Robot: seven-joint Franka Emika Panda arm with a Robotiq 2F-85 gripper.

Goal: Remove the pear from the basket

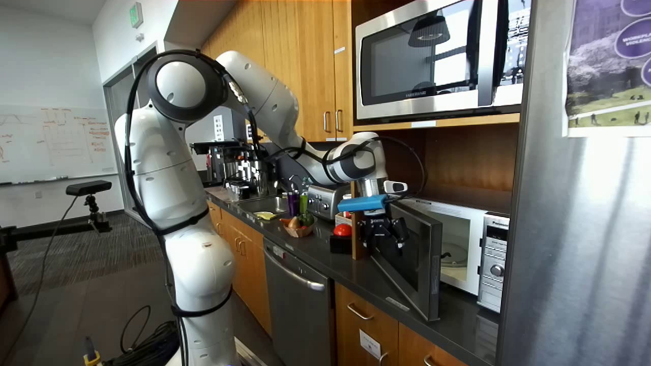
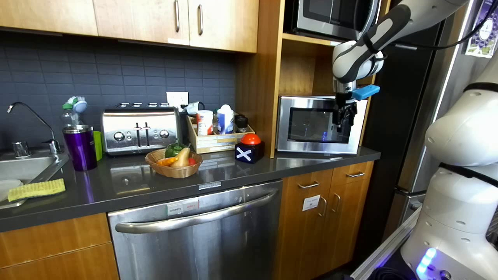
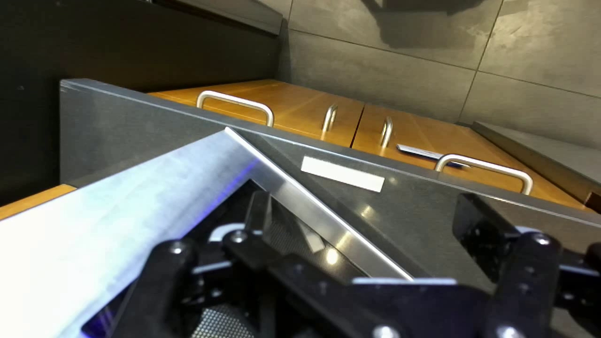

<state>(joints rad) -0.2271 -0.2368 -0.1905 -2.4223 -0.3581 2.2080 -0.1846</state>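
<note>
A tan pear point(image 2: 181, 158) leans in the wicker basket point(image 2: 175, 171) on the dark counter, among a green pepper point(image 2: 174, 149), an orange item and something red. Both exterior views show the basket point(image 1: 300, 232) with the pear point(image 1: 294, 222) inside, well apart from the arm. My gripper point(image 1: 383, 245) hangs above the counter by the swung-out microwave door, far to the basket's side. Wide apart stand its two fingers in the wrist view, where the gripper point(image 3: 366, 218) has nothing between them; neither pear nor basket shows there.
The microwave door point(image 1: 432, 274) juts over the counter point(image 3: 413, 216) close to my gripper. Between basket and microwave stand a black box with a red button point(image 2: 251, 139) and a wooden divider point(image 2: 268, 116). Behind are a toaster point(image 2: 140, 132) and a wooden tray point(image 2: 218, 144); a purple tumbler point(image 2: 79, 149) stands near the sink.
</note>
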